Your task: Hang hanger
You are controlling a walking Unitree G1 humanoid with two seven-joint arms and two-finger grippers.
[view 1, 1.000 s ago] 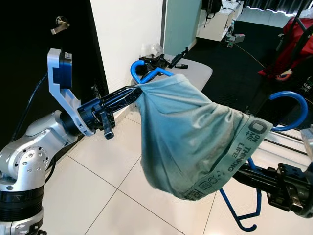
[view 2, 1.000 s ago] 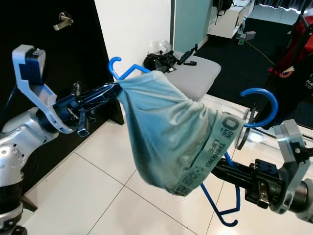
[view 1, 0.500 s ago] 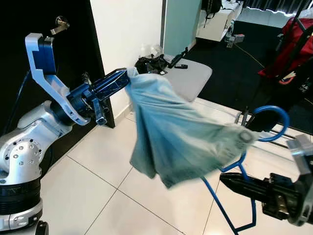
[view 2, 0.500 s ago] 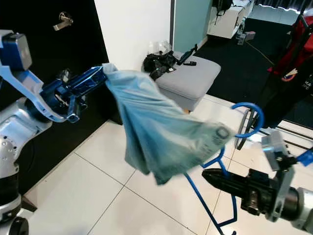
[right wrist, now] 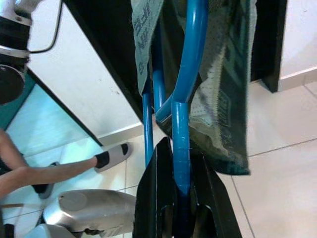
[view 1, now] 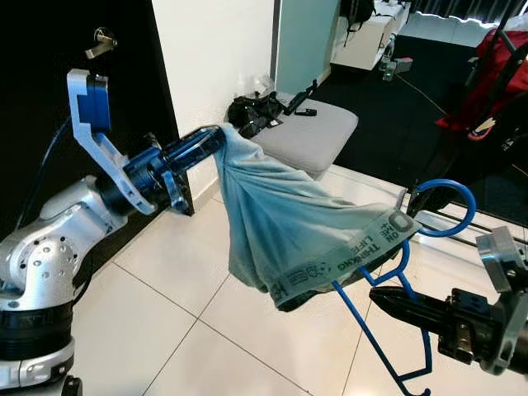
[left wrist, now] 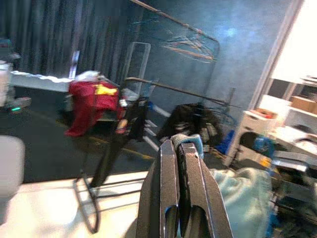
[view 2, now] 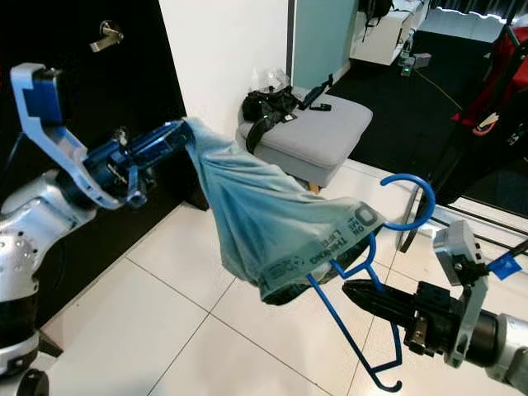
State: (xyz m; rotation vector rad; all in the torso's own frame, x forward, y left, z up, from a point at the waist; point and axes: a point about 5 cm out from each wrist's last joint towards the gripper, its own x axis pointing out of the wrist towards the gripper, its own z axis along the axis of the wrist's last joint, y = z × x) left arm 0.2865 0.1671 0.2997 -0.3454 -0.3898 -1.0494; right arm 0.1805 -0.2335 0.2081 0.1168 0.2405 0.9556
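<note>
The right end effector (view 2: pixel 356 290) is clamping the blue shoulder arm of the hanger (view 2: pixel 363 272), its fingers pressed onto the tube in the right wrist view, and it is carrying the hanger low, nearest the robot, with the hook (view 2: pixel 410 202) curling upward above it. Just beyond, the teal garment (view 1: pixel 297 223) is draping from the hanger toward the left end effector (view 1: pixel 210 139), which is pinching the cloth's far corner up and to the hanger's left, fingers closed on fabric. To do this step well, the cloth probably wants easing fully over the hanger's shoulder before the left grip lets go, keeping the hook free. Farther from the hanger, a grey ottoman (view 1: pixel 318 132) is sitting by the wall, and a dark rack (left wrist: pixel 163 89) is standing behind. How much of the hanger is lying inside the garment is hidden, and its far shoulder is covered.
</note>
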